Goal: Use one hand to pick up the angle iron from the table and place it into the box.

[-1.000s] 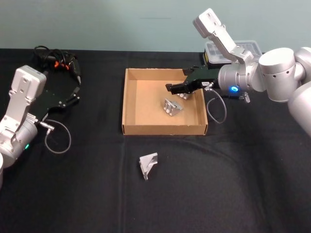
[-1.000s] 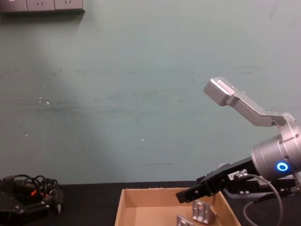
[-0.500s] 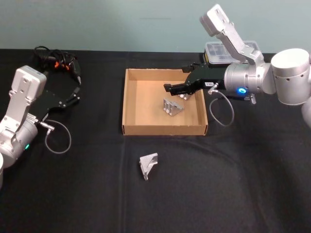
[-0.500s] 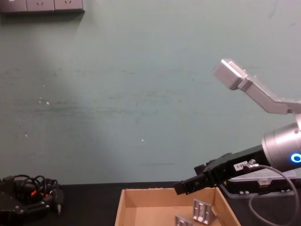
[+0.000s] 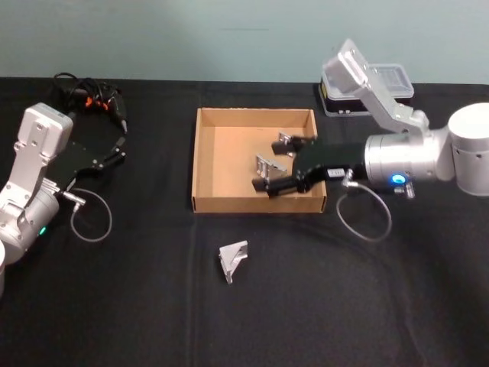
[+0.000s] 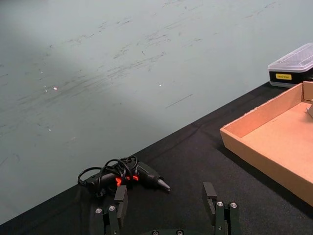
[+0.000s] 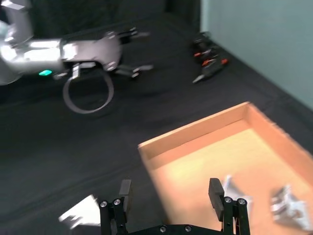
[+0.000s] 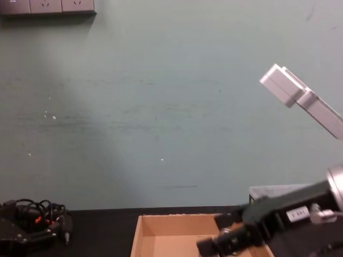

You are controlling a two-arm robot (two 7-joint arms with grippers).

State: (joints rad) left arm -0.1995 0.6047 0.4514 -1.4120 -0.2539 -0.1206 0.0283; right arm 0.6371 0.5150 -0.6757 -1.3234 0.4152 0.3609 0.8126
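Observation:
One angle iron (image 5: 234, 260) lies on the black table (image 5: 153, 306), just in front of the tan cardboard box (image 5: 228, 164); it shows blurred in the right wrist view (image 7: 78, 214). Two more angle irons (image 5: 267, 164) (image 5: 284, 139) rest inside the box. My right gripper (image 5: 281, 165) hangs open and empty over the box's front right part, beside those pieces; its fingers (image 7: 124, 193) stand wide apart. My left gripper (image 5: 118, 145) is parked open at the far left of the table.
A black device with looped cables and orange bits (image 5: 90, 95) lies at the back left. A small black case with a clear lid (image 5: 367, 86) stands behind the box on the right. The table in front of the box has free room.
My right gripper has swung from the box's far right corner toward its front wall and risen a little, still open and empty. The angle irons and the left arm have not moved.

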